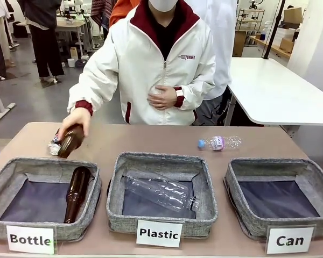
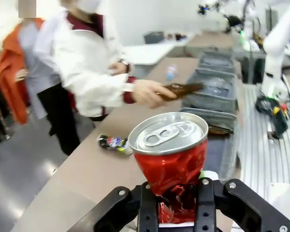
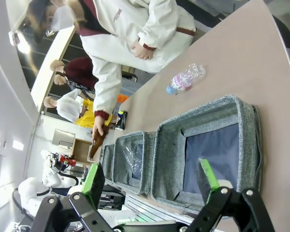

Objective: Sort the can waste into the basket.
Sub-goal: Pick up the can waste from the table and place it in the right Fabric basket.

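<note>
Brown tabletop [image 1: 156,138] bears the Can basket [image 1: 277,164]; white table [image 1: 269,91] stands beyond.

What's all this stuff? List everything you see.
grey fabric baskets: three, grey, in a row on the brown table, labelled Bottle, Plastic, Can
brown glass bottles: two, brown, one in the Bottle basket, one in the person's hand
clear plastic bottles: two, clear, one in the Plastic basket, one on the table
crushed red can: one, red, in left gripper
dark printed can: one, multicoloured, on the table by that hand
left gripper: one, black, shut on that can
right gripper: one, black, open off to the side of the Can basket
</note>
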